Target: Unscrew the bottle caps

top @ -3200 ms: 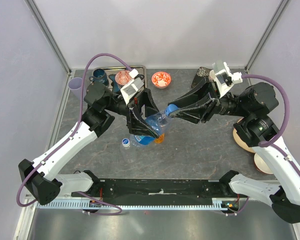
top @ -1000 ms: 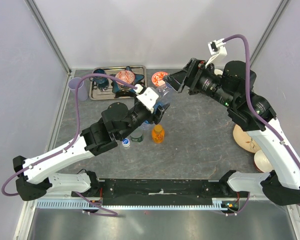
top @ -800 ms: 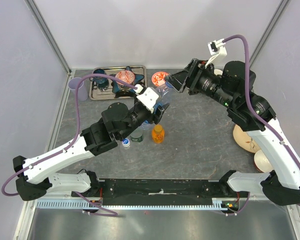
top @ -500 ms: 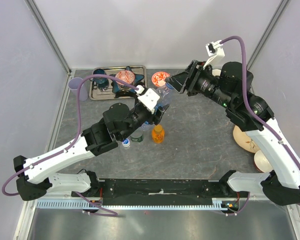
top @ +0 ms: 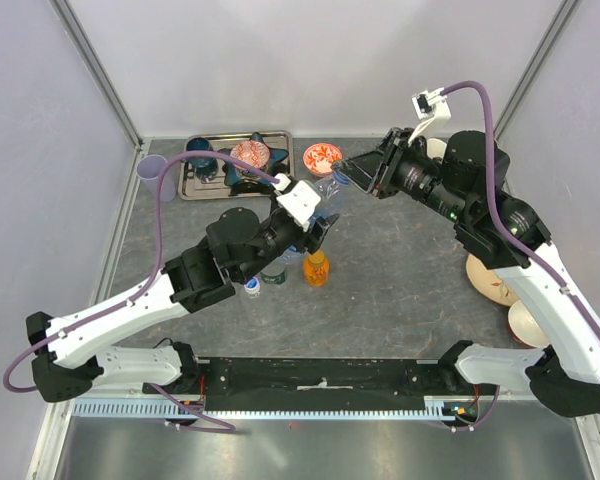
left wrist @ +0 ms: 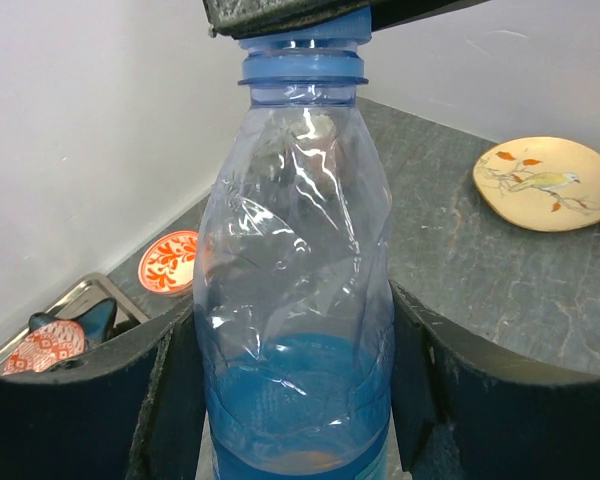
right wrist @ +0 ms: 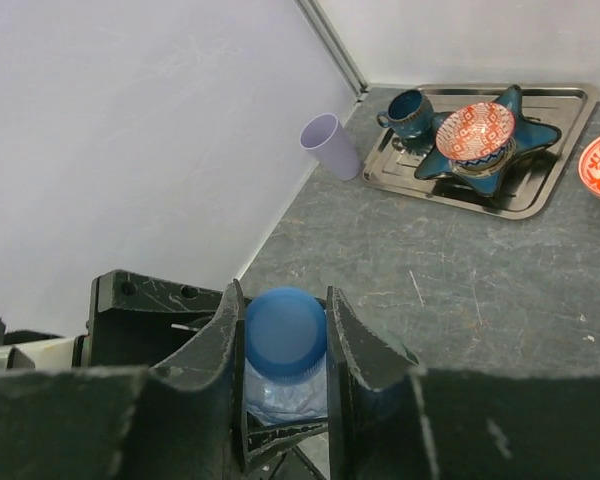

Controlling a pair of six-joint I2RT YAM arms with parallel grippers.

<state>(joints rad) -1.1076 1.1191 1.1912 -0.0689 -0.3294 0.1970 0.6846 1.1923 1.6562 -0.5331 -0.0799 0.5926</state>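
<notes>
The right tool [right wrist: 285, 338] is clamped on the blue cap [right wrist: 285, 326], a black finger pressed to each side, and the cap's smooth round top faces the wrist camera. The cap sits on the neck of the blue bottle [left wrist: 298, 270], just above a blue collar ring. The left tool [left wrist: 295, 400] is clamped on the lower body of that bottle, its fingers [left wrist: 165, 400] against both sides. The bottle is see-through blue plastic with dented, creased walls and a darker blue band low down. In the top view it is held tilted, off the counter [top: 400, 290], between the two tools and toward the middle of the far edge.

Nearer the counter's middle an orange bottle [top: 316, 267] stands upright. A clear bottle [top: 274, 270] shows just beside it, partly hidden by the left arm. A red bowl [top: 322, 158] sits at the far edge near the right tool. A steel tray [top: 188, 187] with dishes fills the far-left corner, with a lilac cup [top: 152, 170] at the left edge. A bird plate [left wrist: 545, 182] lies toward the right edge
</notes>
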